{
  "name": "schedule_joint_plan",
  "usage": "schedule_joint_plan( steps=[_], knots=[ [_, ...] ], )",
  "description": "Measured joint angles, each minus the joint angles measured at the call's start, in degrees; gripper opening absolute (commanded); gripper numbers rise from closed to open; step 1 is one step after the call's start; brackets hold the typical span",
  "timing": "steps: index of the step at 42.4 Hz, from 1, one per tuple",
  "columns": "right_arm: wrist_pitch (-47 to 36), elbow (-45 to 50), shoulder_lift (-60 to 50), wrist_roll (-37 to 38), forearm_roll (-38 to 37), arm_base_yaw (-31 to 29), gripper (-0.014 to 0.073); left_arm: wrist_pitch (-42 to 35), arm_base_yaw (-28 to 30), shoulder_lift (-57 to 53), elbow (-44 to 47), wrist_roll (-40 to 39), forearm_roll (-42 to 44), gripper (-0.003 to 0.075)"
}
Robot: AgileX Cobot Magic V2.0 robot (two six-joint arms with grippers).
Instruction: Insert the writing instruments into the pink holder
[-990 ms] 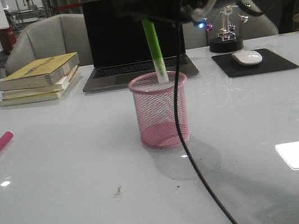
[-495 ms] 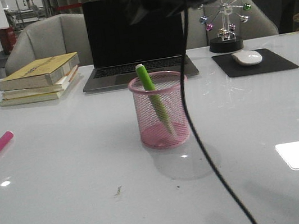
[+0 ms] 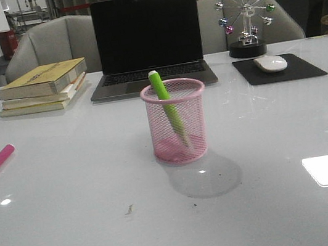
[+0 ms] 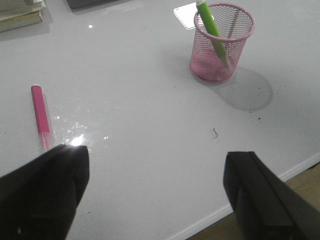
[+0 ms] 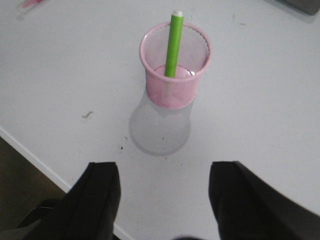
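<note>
Ahead of the spread, empty left gripper [image 4: 155, 190] lies the magenta marker [image 4: 41, 115] (flat on the table); too shallow a pinch could roll it away from the pink holder [image 4: 222, 42].

left gripper [image 4: 155, 195] jaws spread wide, empty; right gripper [image 5: 162, 200] likewise, raised

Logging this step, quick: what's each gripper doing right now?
Left gripper: open, holding nothing.
Right gripper: open, holding nothing.
</note>
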Motion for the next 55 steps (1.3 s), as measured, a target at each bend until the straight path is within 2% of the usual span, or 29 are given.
schedule_joint_plan(
  steps=[11, 19, 25, 36, 43, 55],
  knots=[
    [0.81, 9.1, -9.36, 1.99, -2.78, 0.0, 0.0497, 0.39, 0.0, 0.0, 0.0, 0.0, -0.04, 0.0601],
    [1.97, 10.01, -11.0, 2.11, -3.08, 0.0, 0.0497, 5.84, 3.43, 4.29, -2.41, -0.76, -0.13, 0.0601],
    [1.97, 10.01, -11.0, 2.11, -3.08, 0.0, 0.0497, 10.13, 9.42, 12.25, -7.54, -0.9, -0.13, 0.0601],
    [2.05, 10.01, -11.0, 2.11, -3.19, 0.0, 0.0497, 11.12, 18.2, 30.95, -18.37, -0.9, -0.03, 0.0601],
    [2.05, 10.01, -11.0, 2.11, -3.29, 0.0, 0.0497, 11.12, 20.52, 44.34, -26.9, -0.9, 0.36, 0.0601],
    [2.05, 10.01, -11.0, 2.11, -3.29, 0.0, 0.0497, 13.82, 20.87, 65.17, -41.8, -0.9, 3.79, 0.06]
  ],
)
